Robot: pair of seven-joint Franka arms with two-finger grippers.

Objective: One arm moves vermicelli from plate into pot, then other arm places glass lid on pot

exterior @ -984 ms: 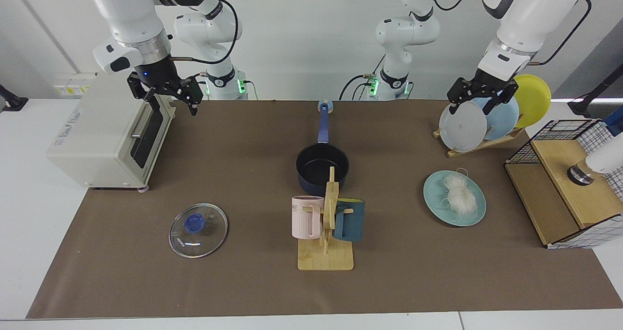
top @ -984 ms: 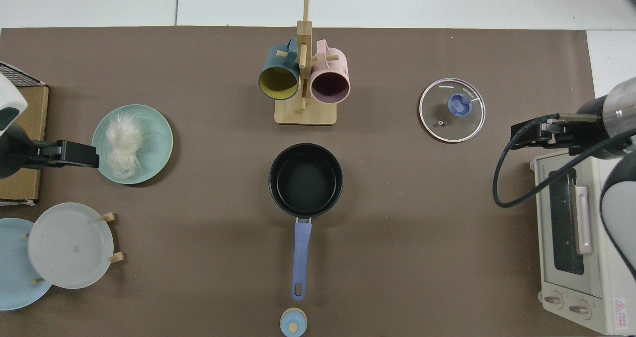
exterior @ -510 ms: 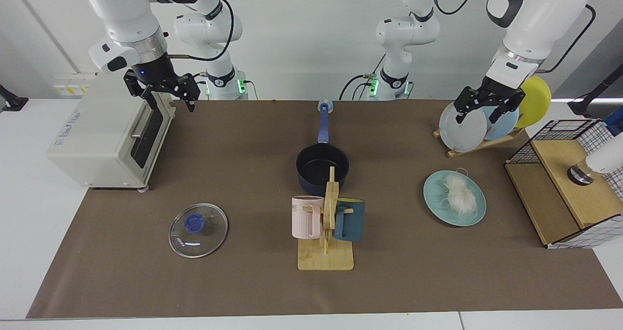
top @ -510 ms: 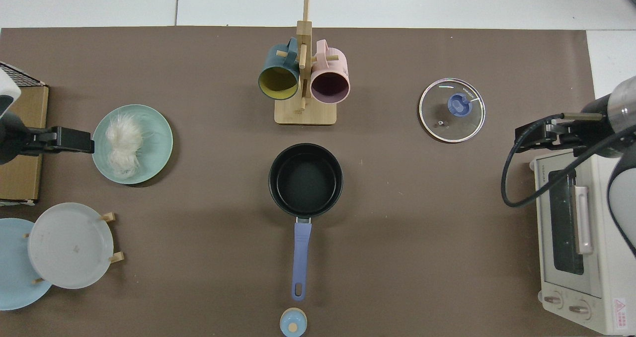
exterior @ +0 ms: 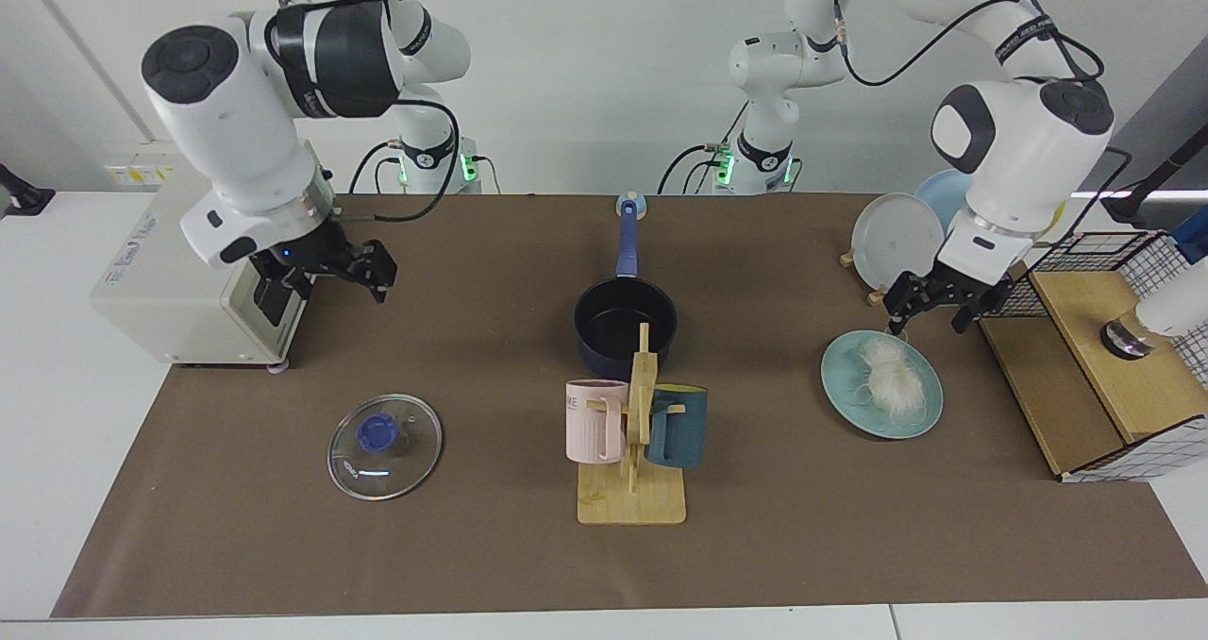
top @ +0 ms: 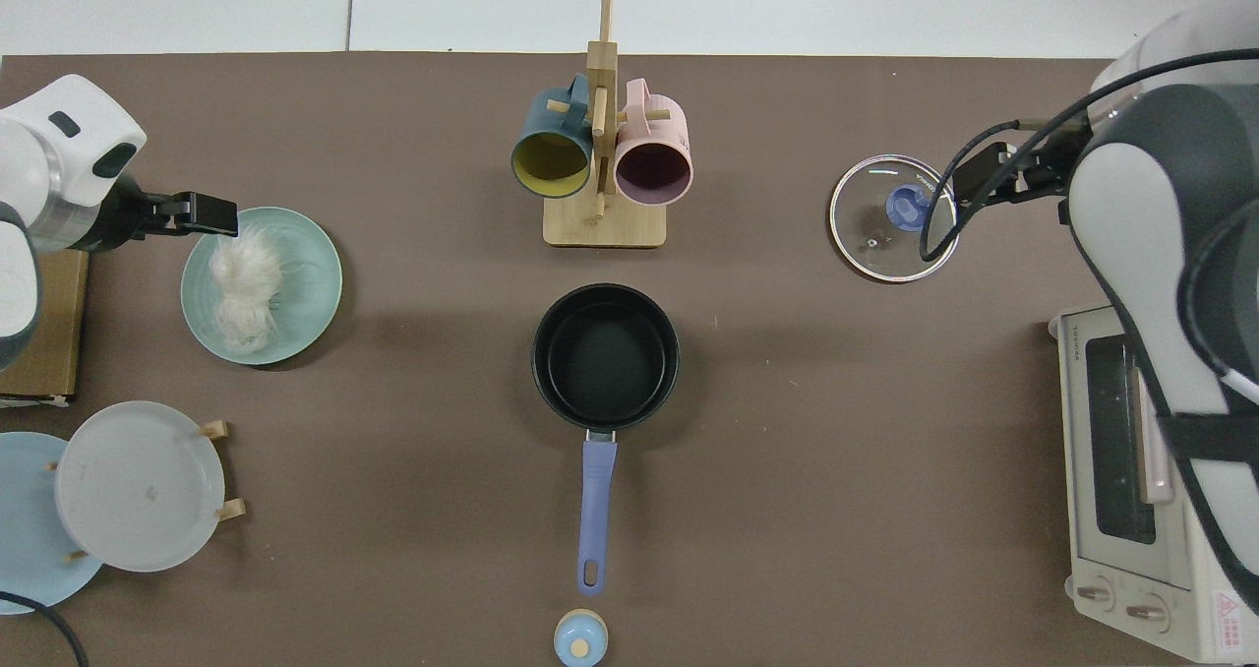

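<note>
**Over the plate's far rim, my left hand hangs open**

Beside the pot (exterior: 625, 324), toward the wire basket (exterior: 1099, 357), the teal plate (exterior: 920, 409) lies flat on the desk (exterior: 472, 546) with the vermicelli (exterior: 887, 380) heaped on it. I see my left hand (exterior: 932, 311) high above the plate's far edge, fingers spread and holding nothing; from the top view it appears at the rim, but it is well above the noodle strands, not touching them. The pot is empty, its blue handle pointing toward the arm bases. On the pot's other side, the glass lid (exterior: 384, 446) rests flat on the desk, knob up. My right hand (exterior: 335, 277) is raised between that lid and the toaster oven (exterior: 179, 272), fingers apart, empty. A mug rack (exterior: 634, 451) stands directly in front of the pot.
</note>
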